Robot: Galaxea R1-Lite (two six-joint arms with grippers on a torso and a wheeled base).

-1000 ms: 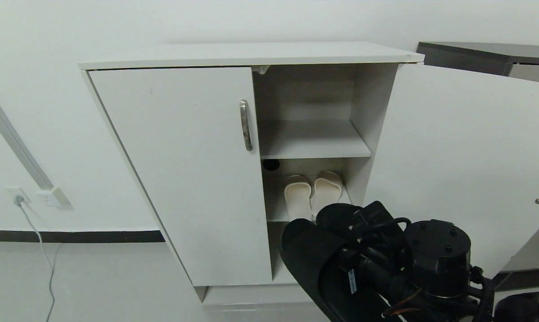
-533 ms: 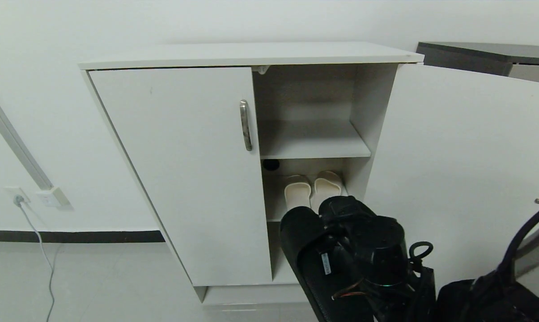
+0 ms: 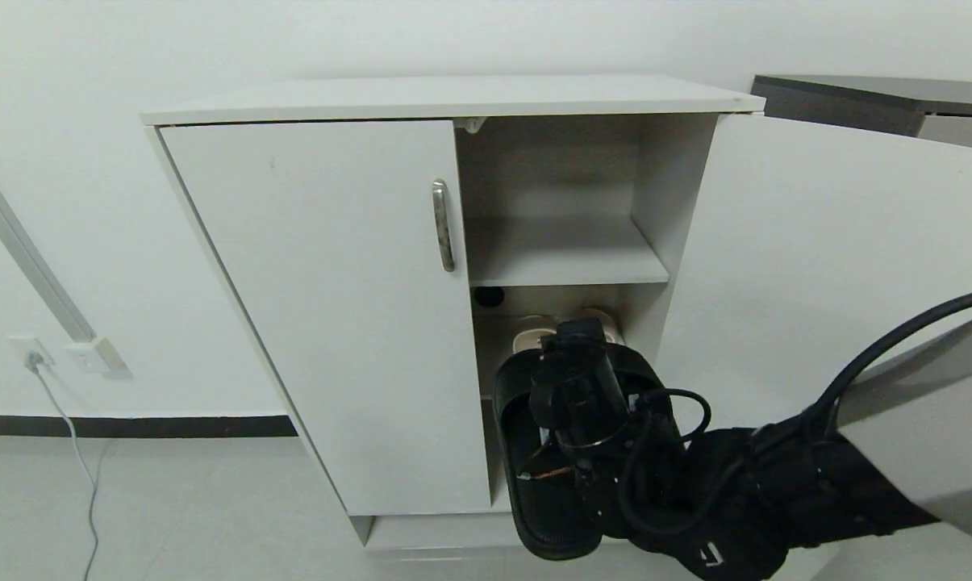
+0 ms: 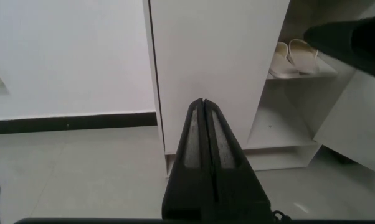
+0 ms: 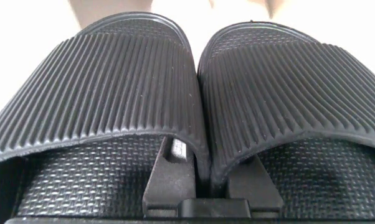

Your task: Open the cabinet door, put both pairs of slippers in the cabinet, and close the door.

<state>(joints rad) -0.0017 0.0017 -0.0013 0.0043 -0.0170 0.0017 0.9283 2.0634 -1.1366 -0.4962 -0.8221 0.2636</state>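
Note:
The white cabinet has its left door closed and its right door swung open. A pair of white slippers lies on the middle shelf, half hidden in the head view behind my right arm. My right gripper is shut on the inner edges of a pair of black slippers, holding them side by side in front of the open lower compartments. My left gripper is shut on nothing, low and facing the closed door.
The upper shelf and the bottom compartment hold nothing. A wall socket with a cable is at the left. Grey furniture stands behind the open door. Bare floor lies before the cabinet.
My right arm has pushed forward with the black slippers toward the cabinet opening. They now cover most of the white slippers in the head view.

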